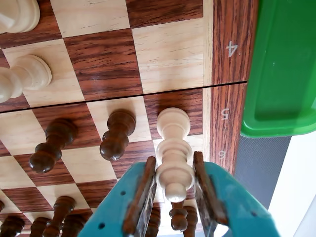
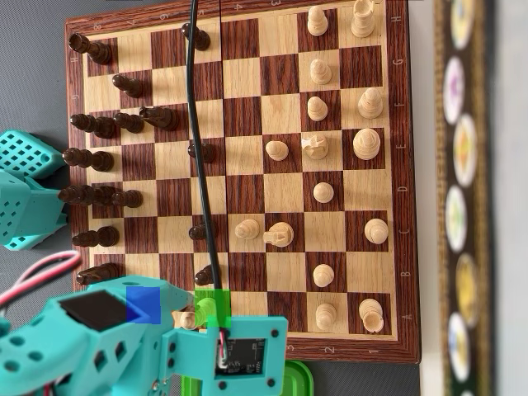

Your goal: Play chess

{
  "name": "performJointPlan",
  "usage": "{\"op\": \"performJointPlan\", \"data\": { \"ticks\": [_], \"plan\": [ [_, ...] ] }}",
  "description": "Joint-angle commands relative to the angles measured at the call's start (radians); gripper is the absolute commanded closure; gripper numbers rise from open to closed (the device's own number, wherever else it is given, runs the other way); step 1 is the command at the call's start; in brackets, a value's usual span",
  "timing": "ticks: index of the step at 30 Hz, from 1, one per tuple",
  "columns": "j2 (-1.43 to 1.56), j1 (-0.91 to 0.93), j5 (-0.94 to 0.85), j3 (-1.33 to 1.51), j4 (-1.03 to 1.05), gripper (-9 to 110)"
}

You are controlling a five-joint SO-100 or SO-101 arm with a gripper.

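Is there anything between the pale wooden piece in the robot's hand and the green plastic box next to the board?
Only bare board in the wrist view: no piece stands between the pale wooden chess piece and the green plastic box, just the wooden chessboard's numbered border.

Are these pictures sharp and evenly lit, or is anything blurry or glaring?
Wrist view: soft daylight, the pale wooden chess piece between the teal gripper fingers is sharp, near fingers slightly soft. Overhead view: the wooden chessboard is crisp, evenly lit; the right-hand strip is blurred.
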Motion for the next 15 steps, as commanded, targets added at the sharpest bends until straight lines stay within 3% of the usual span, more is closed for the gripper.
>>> {"op": "performJointPlan", "data": {
  "ticks": [1, 15],
  "plan": [
    [0.044, -0.006, -0.006, -0.011, -0.028, 90],
    [0.044, -0.005, -0.006, -0.006, -0.026, 88]
  ]
}}
